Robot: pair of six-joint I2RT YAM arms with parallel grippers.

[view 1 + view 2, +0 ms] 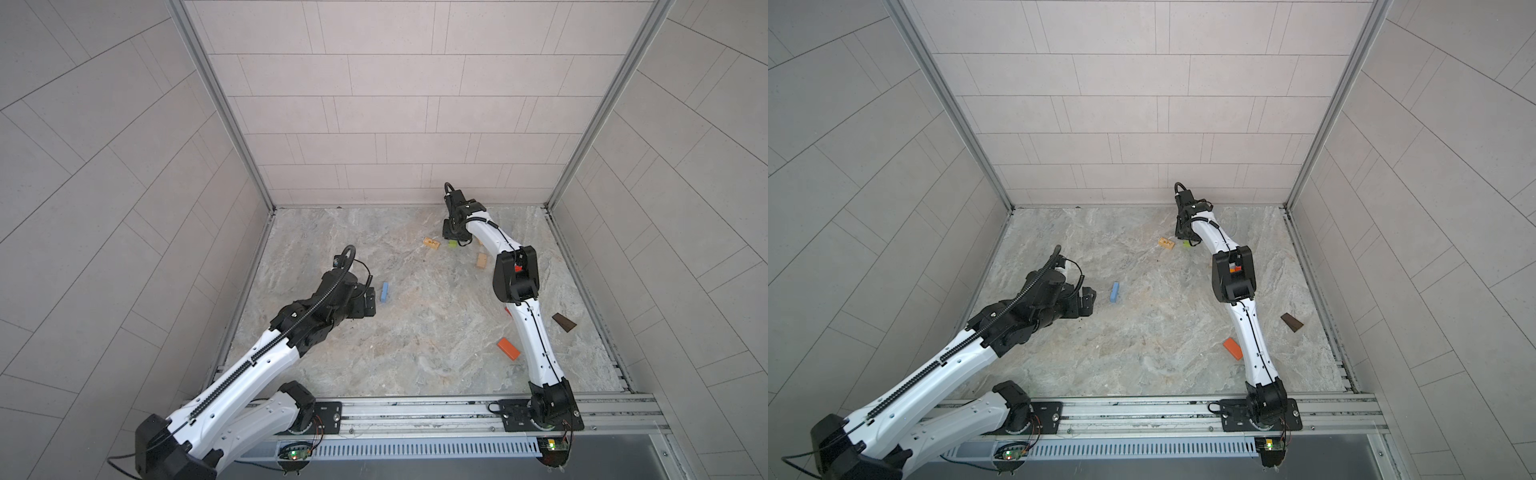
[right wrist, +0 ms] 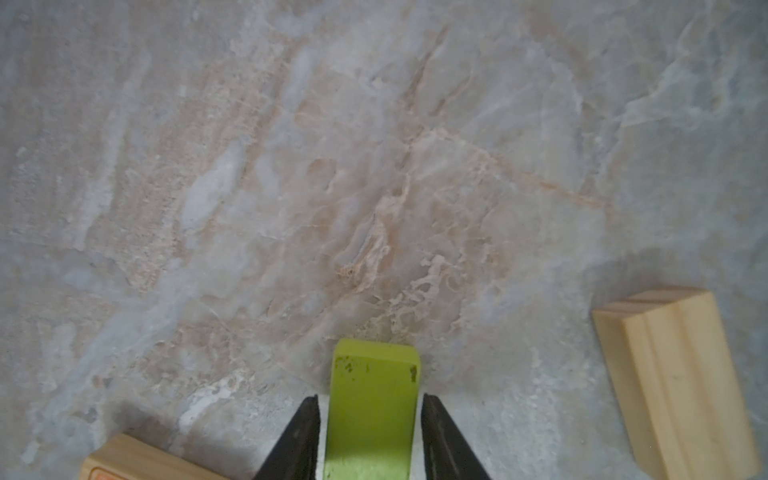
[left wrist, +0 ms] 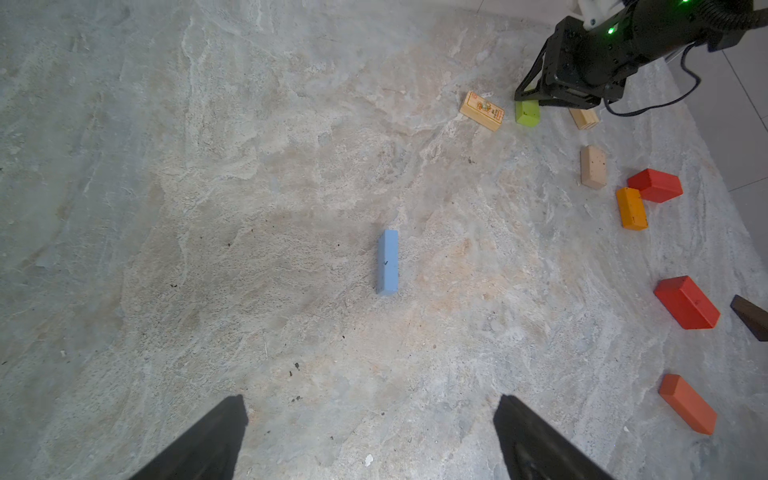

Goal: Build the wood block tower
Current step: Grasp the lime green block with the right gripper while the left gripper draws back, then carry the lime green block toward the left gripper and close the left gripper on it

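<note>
Tabletop [image 1: 374, 340], at 9 o'clock: the left pincer [image 3: 370, 399] gaped wide and empty, the light blue block [image 3: 387, 262] lying near, ahead of its tips. Farther off, at 1 o'clock, the right pincer [image 2: 370, 398] stood narrow around the lime green block [image 2: 374, 374], a sliver of gap showing on one side.

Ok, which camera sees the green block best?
The right wrist view: the green block sits big and close between the fingers of the right gripper. The left wrist view shows it small and far off. Both top views show just a tiny green speck by that gripper.
</note>
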